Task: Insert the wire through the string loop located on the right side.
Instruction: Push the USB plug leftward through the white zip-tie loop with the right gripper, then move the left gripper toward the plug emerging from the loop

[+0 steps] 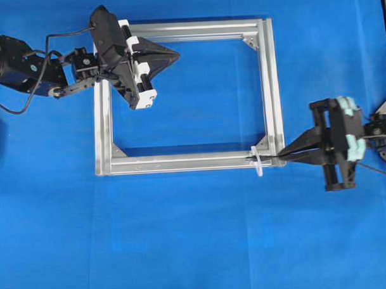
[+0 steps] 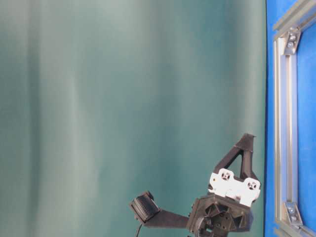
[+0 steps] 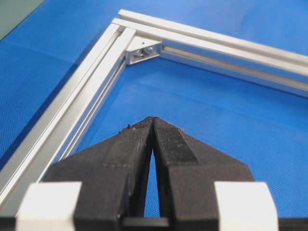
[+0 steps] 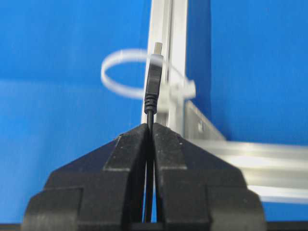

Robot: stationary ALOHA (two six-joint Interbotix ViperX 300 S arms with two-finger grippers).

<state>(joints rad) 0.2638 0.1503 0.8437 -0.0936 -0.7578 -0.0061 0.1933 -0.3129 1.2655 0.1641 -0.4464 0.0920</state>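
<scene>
From overhead, a square aluminium frame (image 1: pixel 270 85) lies on a blue cloth (image 1: pixel 196 246); the left gripper (image 1: pixel 176 54) hangs over the frame's upper left corner with its fingers pressed together and nothing between them. The right gripper (image 1: pixel 283 155) reaches in from the right to the frame's lower right corner, pinching the wire (image 1: pixel 269 157), whose plug end lies at the string loop (image 1: pixel 257 161), a small white band on the bottom rail just beside that corner. The table-level view shows a green curtain (image 2: pixel 123 98), the left arm low in the picture and one frame edge at the right; the wire and loop do not show there. In the left wrist view the black fingers (image 3: pixel 134 144) meet at their tips above the cloth, a corner bracket (image 3: pixel 144 49) well ahead of them. In the right wrist view the jaws clamp the wire just behind its plug (image 4: pixel 153 79), which stands across the loop's (image 4: pixel 118 72) opening; whether the tip is already through it is hard to tell.
</scene>
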